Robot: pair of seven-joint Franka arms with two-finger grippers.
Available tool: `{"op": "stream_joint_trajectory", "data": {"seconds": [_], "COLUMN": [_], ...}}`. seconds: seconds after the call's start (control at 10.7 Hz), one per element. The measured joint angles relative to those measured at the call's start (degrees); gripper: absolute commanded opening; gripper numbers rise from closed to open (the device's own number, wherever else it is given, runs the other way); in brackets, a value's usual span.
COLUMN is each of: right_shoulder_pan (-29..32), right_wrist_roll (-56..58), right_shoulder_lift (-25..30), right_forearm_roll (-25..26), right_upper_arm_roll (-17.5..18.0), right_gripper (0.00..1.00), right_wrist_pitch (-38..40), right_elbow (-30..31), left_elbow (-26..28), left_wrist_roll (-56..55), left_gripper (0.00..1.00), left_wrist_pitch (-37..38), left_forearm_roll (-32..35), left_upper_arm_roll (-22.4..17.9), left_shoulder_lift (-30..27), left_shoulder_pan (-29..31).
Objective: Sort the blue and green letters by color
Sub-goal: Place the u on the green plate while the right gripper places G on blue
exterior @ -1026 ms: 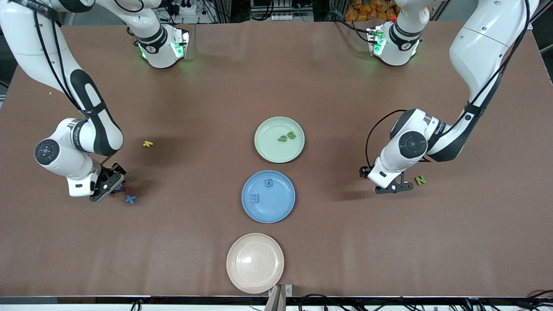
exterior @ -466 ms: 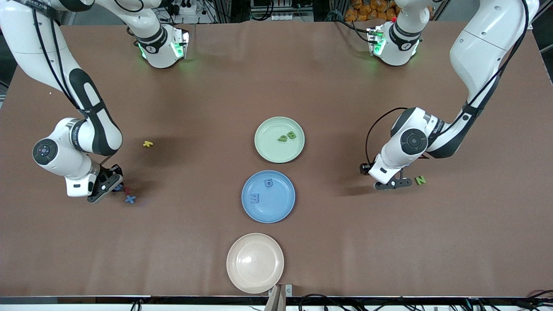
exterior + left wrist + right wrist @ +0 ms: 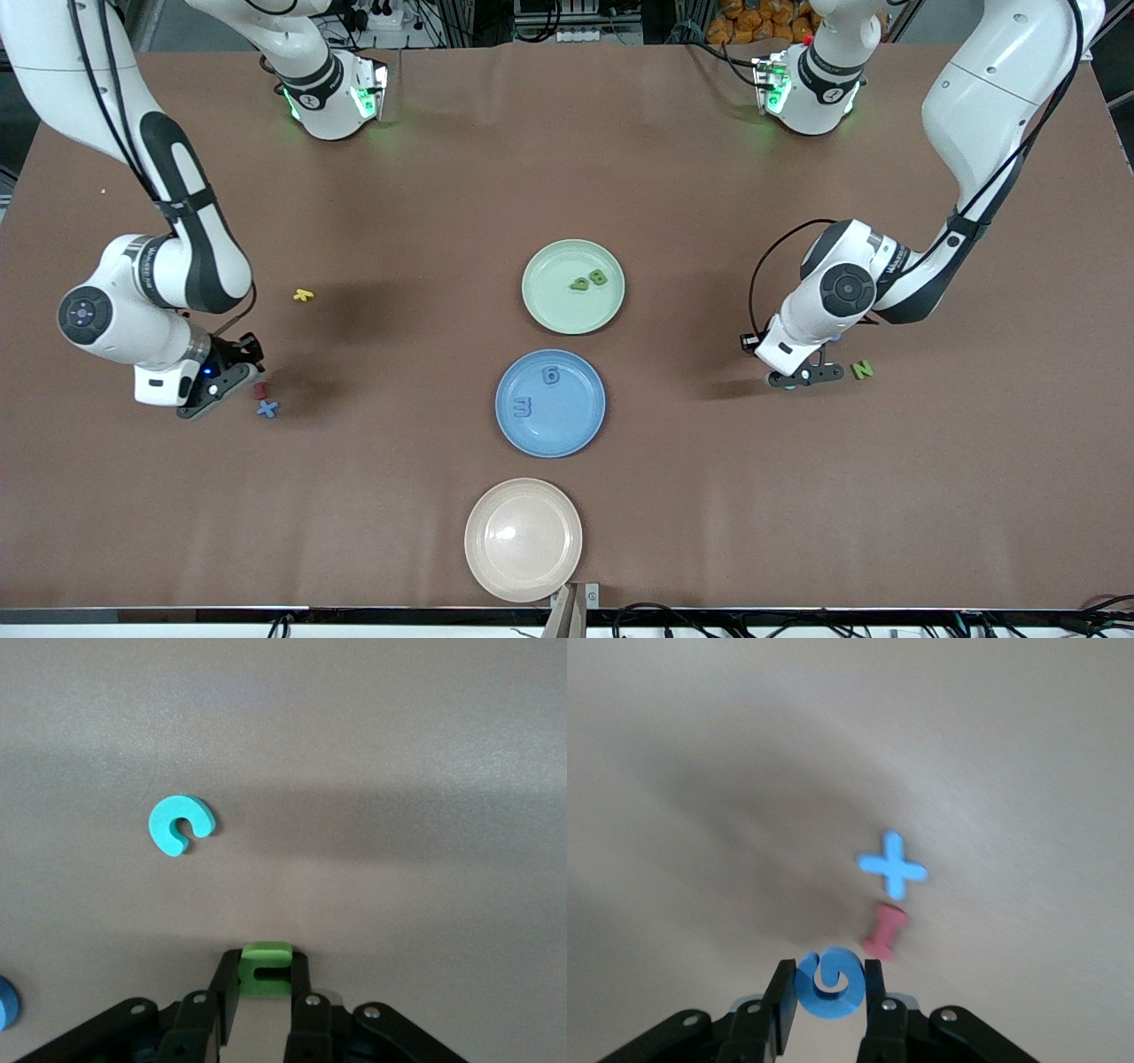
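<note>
Left pincer [image 3: 257, 992]: jaws clamped on a green letter [image 3: 266, 967], low over the counter [image 3: 567, 159] toward the left arm's end, about midway between that surface's top and bottom edges in the front view. The piece is pinched across its width and sits at the very fingertips. A teal hook piece [image 3: 180, 824] lies near it, apart, and is not part of the sort. A green N [image 3: 862, 369] lies just beside this pincer on the counter, not yet collected.

Right pincer [image 3: 828, 992]: jaws clamped on a blue letter [image 3: 830, 983], low over the right arm's end of the counter. A red piece [image 3: 885, 934] lies just beside the held letter; a blue cross [image 3: 892, 865] lies a little farther out, apart from both.

Destinations: green plate [image 3: 549, 306], at the counter's middle, holds two green letters; blue plate [image 3: 576, 425], nearer the front camera, holds two blue letters. A beige plate [image 3: 523, 567] at the near edge holds nothing.

Recommendation: raise each pincer straight up before any sideways travel. The right lift appears likeliest to nudge the red piece. Both grips look shallow, so slow carries and low releases over the matching plates seem advisable.
</note>
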State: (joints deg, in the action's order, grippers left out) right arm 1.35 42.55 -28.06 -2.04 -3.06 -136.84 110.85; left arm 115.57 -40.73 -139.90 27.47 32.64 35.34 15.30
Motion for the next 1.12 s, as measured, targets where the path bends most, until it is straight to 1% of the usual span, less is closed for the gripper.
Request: {"op": "stream_joint_trajectory", "data": {"seconds": [0.19, 0.28, 0.37, 0.56, 0.65, 0.75, 0.84, 1.12], "right_shoulder_pan": [-4.5, -7.1, -10.0, -15.4, -17.9, -20.1, -22.2, -27.4], "right_wrist_roll": [-8.5, -12.6, -16.3, -21.2, -23.8, -26.5, -29.6, -37.0], "right_shoulder_lift": [0.1, 0.0, 0.0, -1.4, -3.0, -5.1, -7.4, -12.7], "right_forearm_roll": [0.0, -0.8, -3.2, -9.3, -11.5, -12.7, -12.9, -13.5], "right_upper_arm_roll": [0.2, 0.3, 0.3, 0.5, 0.5, 0.6, 0.6, 0.7], "right_gripper": [0.09, 0.09, 0.09, 0.11, 0.11, 0.11, 0.11, 0.11], "right_wrist_pitch": [-0.1, -0.1, -0.2, -0.5, -0.9, -1.1, -1.7, -4.5], "right_elbow": [-0.2, -0.8, -1.6, -4.8, -7.1, -9.9, -12.9, -19.5], "left_elbow": [-0.1, -0.3, -0.5, -1.0, -1.4, -2.0, -2.6, -5.7], "left_wrist_roll": [0.0, 0.0, -0.2, -4.7, -8.7, -12.4, -15.6, -23.7], "left_gripper": [0.0, 0.0, 0.0, 0.0, 0.0, 0.0, 0.0, 0.0], "left_wrist_pitch": [-0.1, -0.4, -0.4, -0.3, -0.3, -0.3, -0.3, -0.3], "left_forearm_roll": [0.0, 0.0, 0.0, 0.0, 0.0, 0.0, 0.0, 0.0], "left_upper_arm_roll": [0.1, 0.5, 1.8, 6.9, 9.5, 10.9, 11.2, 11.1], "left_shoulder_lift": [-0.1, -0.3, -0.9, -1.6, -1.7, -1.7, -1.7, -0.4], "left_shoulder_pan": [0.0, 0.0, 0.1, 0.0, -1.0, -3.2, -6.5, -15.6]}}
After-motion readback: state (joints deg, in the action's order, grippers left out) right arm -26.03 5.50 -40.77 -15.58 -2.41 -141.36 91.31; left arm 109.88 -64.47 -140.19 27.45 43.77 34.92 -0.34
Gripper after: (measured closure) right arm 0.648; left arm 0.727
